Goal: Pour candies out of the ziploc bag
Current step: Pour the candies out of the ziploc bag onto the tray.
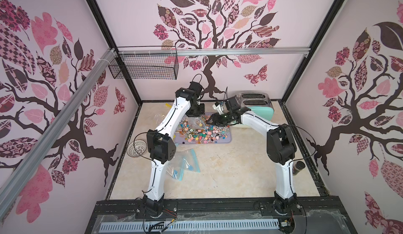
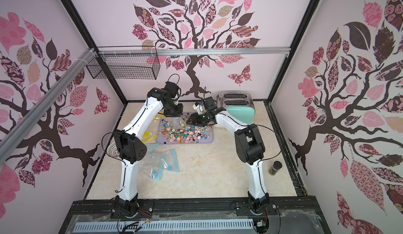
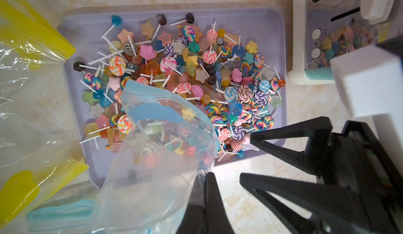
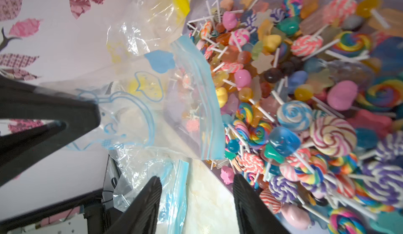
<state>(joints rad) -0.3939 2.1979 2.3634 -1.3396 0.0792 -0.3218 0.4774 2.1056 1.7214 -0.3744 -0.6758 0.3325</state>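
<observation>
Top views: beige marble-look table [image 1: 229,178], three pink walls with tree decals, and one wire basket [image 1: 144,69] on the wall behind the tray [image 1: 227,140]. Left of the tray there's one white bowl [image 1: 137,148]. Empty bags [image 1: 185,163] lie left and in front of it, can't count them properly.

The left gripper [image 3: 206,178] is clamped on the ziploc bag [image 3: 157,147], whose mouth hangs above the tray. Candies [image 3: 196,69] are heaped in the tray, way too many to count. The right gripper [image 3: 246,156] is at the tray's edge, jaws apart, holding nothing.

One toaster [image 1: 257,104] sits just right of the tray, and one jar [image 1: 298,167] is far right by the table edge. It's mostly bare table in front of the tray.
</observation>
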